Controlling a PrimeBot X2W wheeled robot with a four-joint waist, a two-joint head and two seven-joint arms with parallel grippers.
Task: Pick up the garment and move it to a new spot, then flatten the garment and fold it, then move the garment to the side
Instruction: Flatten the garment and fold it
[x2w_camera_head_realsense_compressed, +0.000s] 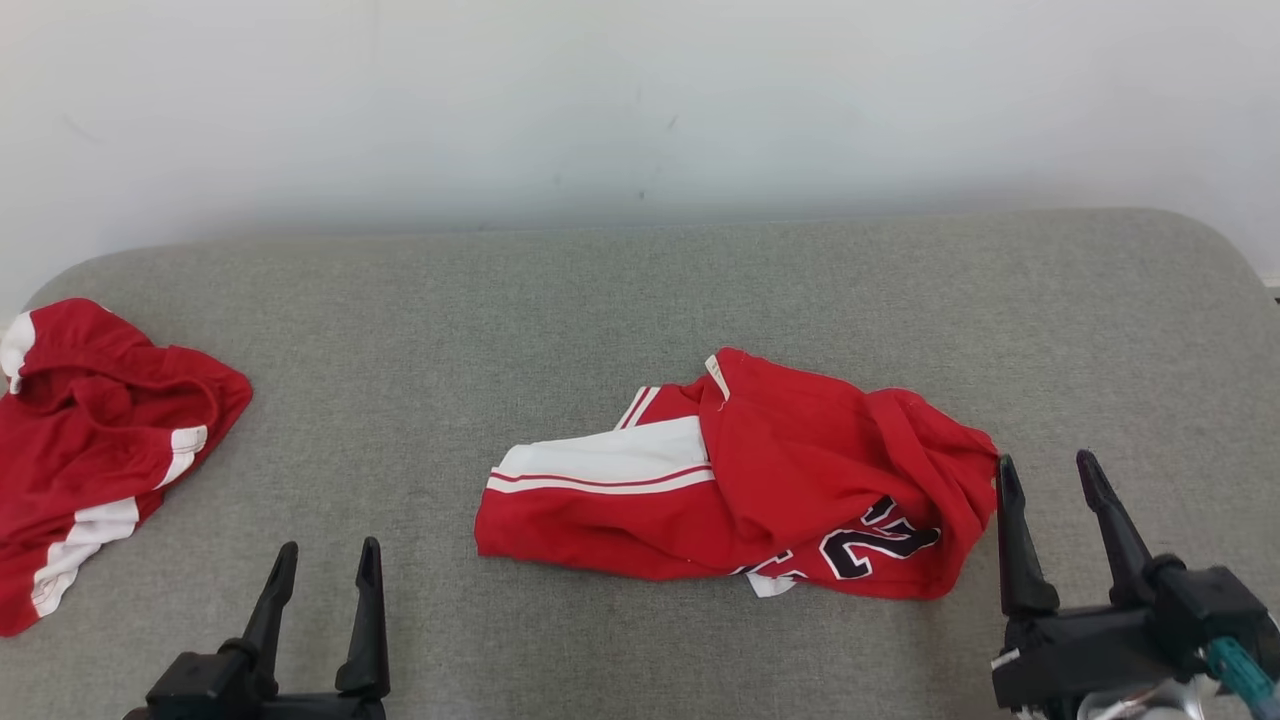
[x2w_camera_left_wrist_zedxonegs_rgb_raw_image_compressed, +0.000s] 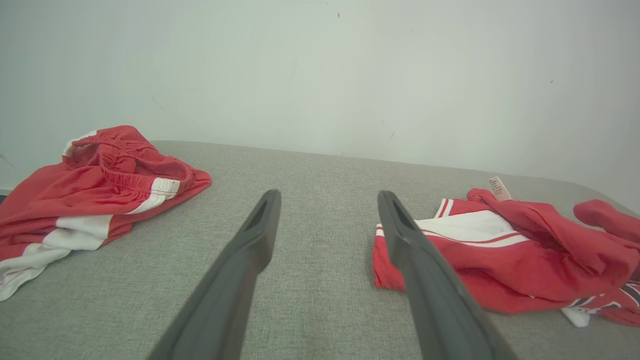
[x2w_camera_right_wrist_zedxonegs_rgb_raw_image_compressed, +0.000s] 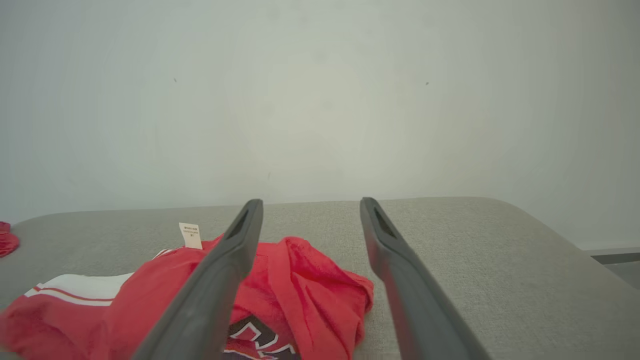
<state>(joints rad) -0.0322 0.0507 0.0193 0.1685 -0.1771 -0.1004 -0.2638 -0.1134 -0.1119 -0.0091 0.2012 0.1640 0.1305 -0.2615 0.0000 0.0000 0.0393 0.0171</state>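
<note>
Both grippers are wide open and holding nothing. The left gripper (x2w_camera_head_realsense_compressed: 330, 546) hovers over bare grey cushion (x2w_camera_head_realsense_compressed: 500, 300). The right gripper (x2w_camera_head_realsense_compressed: 1045, 458) sits just beside the right edge of the red sports garment (x2w_camera_head_realsense_compressed: 800, 470); can't tell if a finger actually brushes the cloth. The garment's bunched up mid-cushion, numeral and care tag (x2w_camera_head_realsense_compressed: 717, 377) showing. My guess is that's a central spot both arms can reach for flattening, which isn't done yet. A second piece, red shorts (x2w_camera_head_realsense_compressed: 90, 440), lies well off to the left, out of the way.
</note>
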